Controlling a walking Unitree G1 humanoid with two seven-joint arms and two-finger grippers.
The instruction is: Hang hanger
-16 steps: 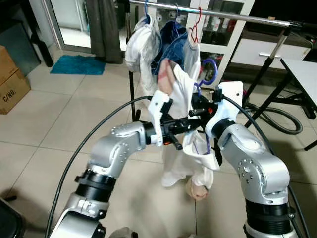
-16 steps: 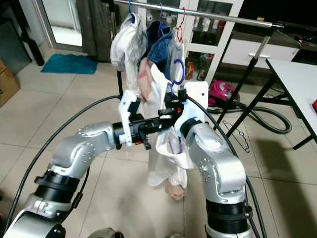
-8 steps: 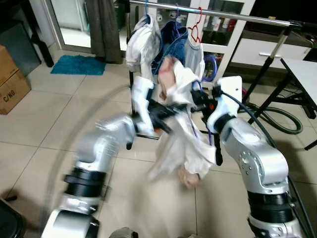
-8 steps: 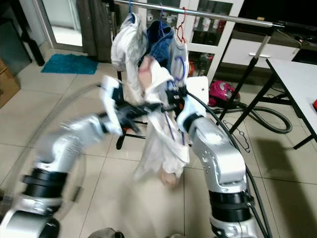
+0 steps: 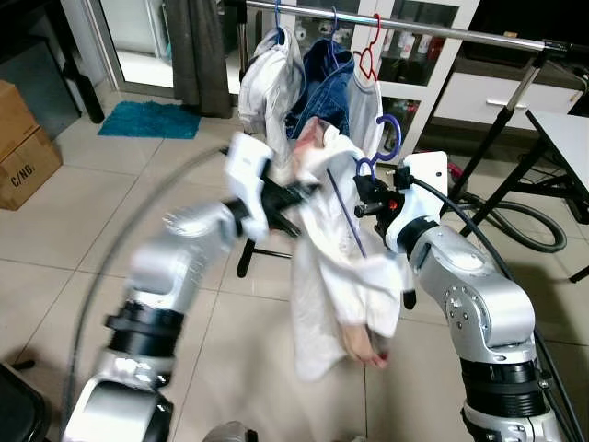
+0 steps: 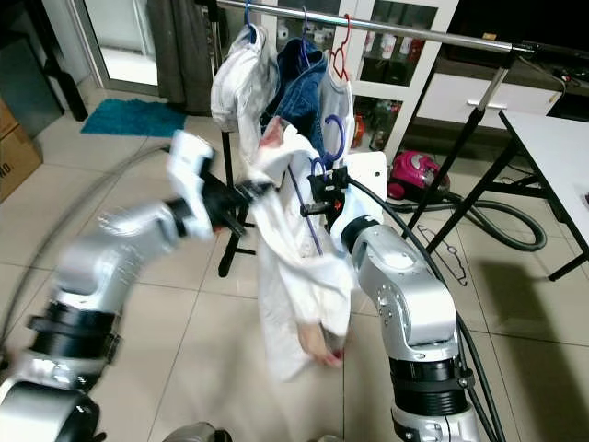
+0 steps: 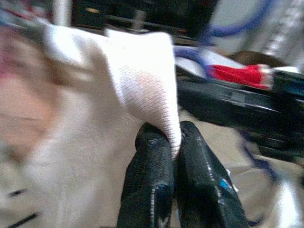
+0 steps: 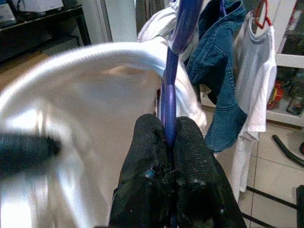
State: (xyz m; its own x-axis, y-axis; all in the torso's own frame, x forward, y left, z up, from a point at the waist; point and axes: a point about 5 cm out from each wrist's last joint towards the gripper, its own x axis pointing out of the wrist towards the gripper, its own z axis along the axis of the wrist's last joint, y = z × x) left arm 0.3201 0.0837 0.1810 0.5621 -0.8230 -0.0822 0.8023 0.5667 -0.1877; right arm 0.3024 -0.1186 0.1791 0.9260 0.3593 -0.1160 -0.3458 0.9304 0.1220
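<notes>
A purple hanger (image 5: 393,136) carries a white garment (image 5: 342,269) that hangs down between my arms, below the clothes rail (image 5: 442,29). My right gripper (image 8: 167,137) is shut on the hanger's purple stem, just under the hook, and appears in the head view as well (image 5: 364,191). My left gripper (image 7: 173,142) is shut on a fold of the white garment, holding it out to the left at about hanger height (image 5: 296,195). The left arm is blurred by motion. The hook is lower than the rail and apart from it.
On the rail hang a white shirt (image 5: 270,78), a denim piece (image 5: 322,81) and a white tee (image 5: 366,103) on a red hanger. A cardboard box (image 5: 23,147) and teal mat (image 5: 147,120) lie left. A white table (image 5: 563,129), vacuum hose (image 5: 526,221) and pink vacuum (image 6: 410,170) stand right.
My left arm has swung forward with the cloth in its grip, pulling the garment open. The garment now hangs longer. The right gripper and hanger have barely shifted.
</notes>
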